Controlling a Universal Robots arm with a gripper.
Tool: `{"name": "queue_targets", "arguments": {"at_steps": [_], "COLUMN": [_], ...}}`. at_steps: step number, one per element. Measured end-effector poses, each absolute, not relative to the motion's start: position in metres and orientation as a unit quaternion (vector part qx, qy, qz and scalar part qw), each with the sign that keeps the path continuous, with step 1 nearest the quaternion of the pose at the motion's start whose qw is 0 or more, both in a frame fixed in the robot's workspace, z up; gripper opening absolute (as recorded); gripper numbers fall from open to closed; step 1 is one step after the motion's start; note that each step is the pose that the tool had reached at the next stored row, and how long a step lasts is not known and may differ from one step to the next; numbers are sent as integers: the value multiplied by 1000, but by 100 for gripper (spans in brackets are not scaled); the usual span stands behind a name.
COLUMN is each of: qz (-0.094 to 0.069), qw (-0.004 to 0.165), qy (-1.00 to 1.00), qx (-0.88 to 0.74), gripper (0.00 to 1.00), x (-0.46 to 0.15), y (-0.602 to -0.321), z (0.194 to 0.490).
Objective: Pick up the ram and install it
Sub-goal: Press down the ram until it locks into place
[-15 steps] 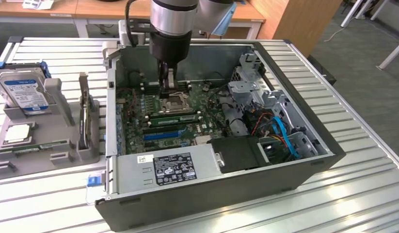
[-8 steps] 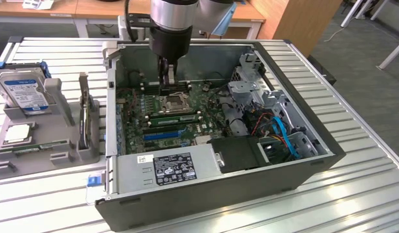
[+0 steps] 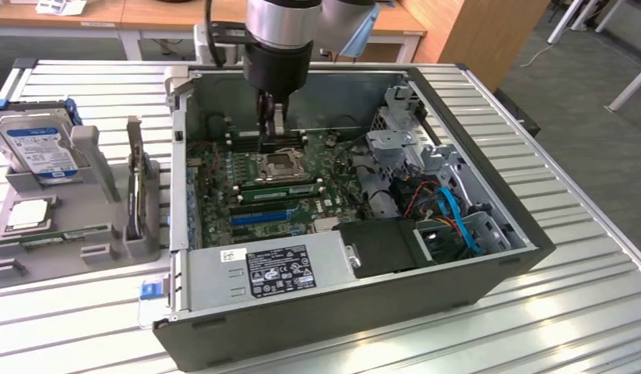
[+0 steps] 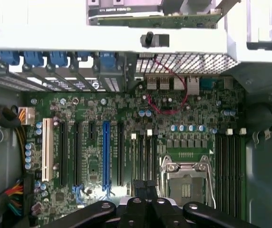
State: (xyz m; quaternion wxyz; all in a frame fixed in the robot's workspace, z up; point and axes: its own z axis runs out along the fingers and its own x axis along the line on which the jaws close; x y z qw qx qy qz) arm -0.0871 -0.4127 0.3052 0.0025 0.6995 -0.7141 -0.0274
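One arm, gripper (image 3: 270, 131) down inside open PC case (image 3: 466, 202), jaws pinched narrow, nothing visibly held. You're hovering over mobo (image 4: 126, 137) by CPU socket (image 3: 279, 166), prob lined up w/ slots. Ram (image 3: 282, 187) sits seated beside socket.

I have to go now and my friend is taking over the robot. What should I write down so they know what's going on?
Gripper: shut, hanging inside the open computer case, over the motherboard next to the CPU socket. It holds nothing.
Things: one green ram stick lies along the slots beside the socket. Another green stick rests in the grey holder at the exterior view's left.
Done: a stick looks placed at the slots.
Left: check that it is fully seated; the pictures do not show that.
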Motion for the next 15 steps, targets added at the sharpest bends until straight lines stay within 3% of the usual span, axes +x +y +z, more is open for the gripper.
{"name": "queue_targets", "arguments": {"at_steps": [15], "qz": [-28], "qw": [2], "qy": [-714], "qx": [700], "gripper": [10], "x": [-48], "y": [-413], "z": [305]}}
